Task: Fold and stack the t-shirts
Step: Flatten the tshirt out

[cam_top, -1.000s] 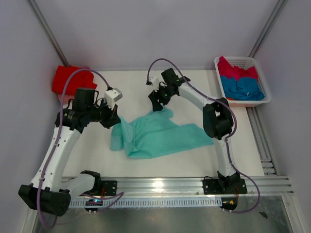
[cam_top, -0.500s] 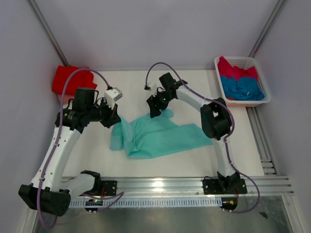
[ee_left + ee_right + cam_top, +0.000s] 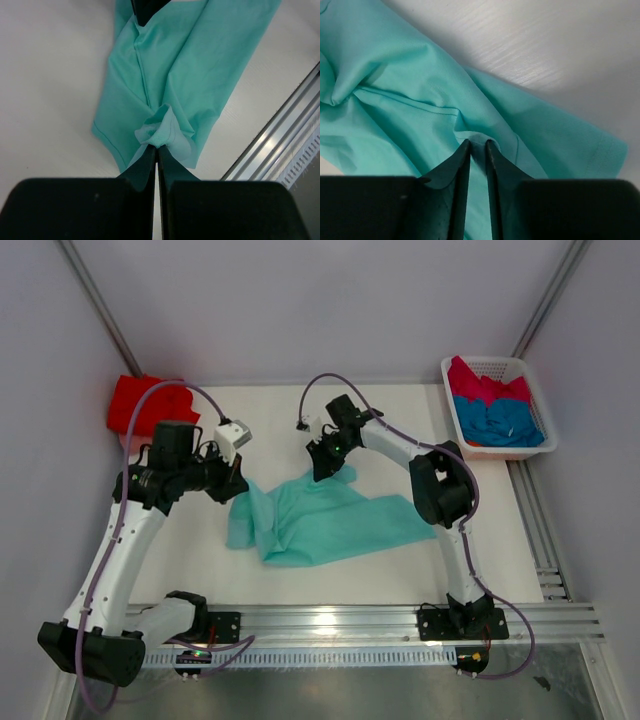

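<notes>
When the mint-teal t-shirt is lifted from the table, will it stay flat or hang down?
Probably floppy: the mint-teal t-shirt lies in soft folds and bunches at the left gripper. It looks thin, so it is likely light. Unheld parts would likely sag.

Robotics lab test cell: a left arm and a right arm stand bolted to an aluminium rail at the near edge of a white table, trailing purple cables, enclosed by plain grey panels and metal struts.
</notes>
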